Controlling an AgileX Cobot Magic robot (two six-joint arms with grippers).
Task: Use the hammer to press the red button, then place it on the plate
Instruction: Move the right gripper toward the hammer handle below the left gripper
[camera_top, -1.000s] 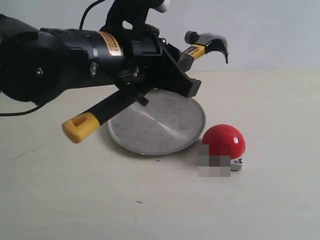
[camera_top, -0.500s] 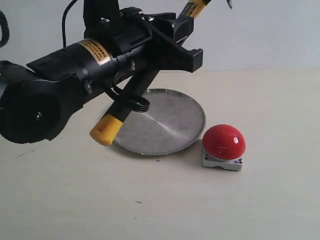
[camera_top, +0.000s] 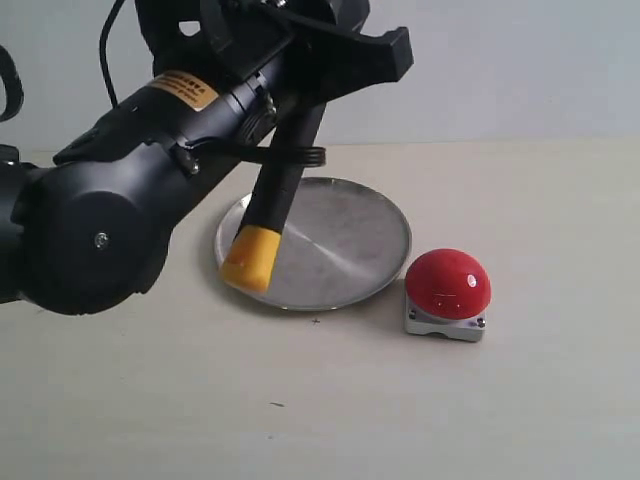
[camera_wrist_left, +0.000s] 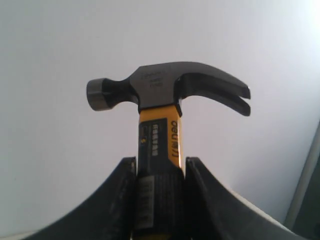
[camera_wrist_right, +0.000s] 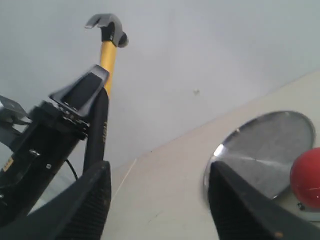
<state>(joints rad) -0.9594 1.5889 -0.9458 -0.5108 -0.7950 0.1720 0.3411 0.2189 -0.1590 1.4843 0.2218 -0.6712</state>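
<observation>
Hammer (camera_wrist_left: 160, 87) steeply upright in left tool (camera_wrist_left: 160, 167), head up, yellow end down

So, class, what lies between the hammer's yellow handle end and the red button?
Only the silver metal plate, as the exterior view shows.

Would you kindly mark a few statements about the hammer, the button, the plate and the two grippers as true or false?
1. The left gripper holds the hammer by its handle, head up. True.
2. The hammer's head rests on the red button. False: the hammer is held up in the air, apart from the button.
3. The red button stands on the plate. False: it stands on the table, beside the plate.
4. The right gripper is open and empty. True.
</observation>
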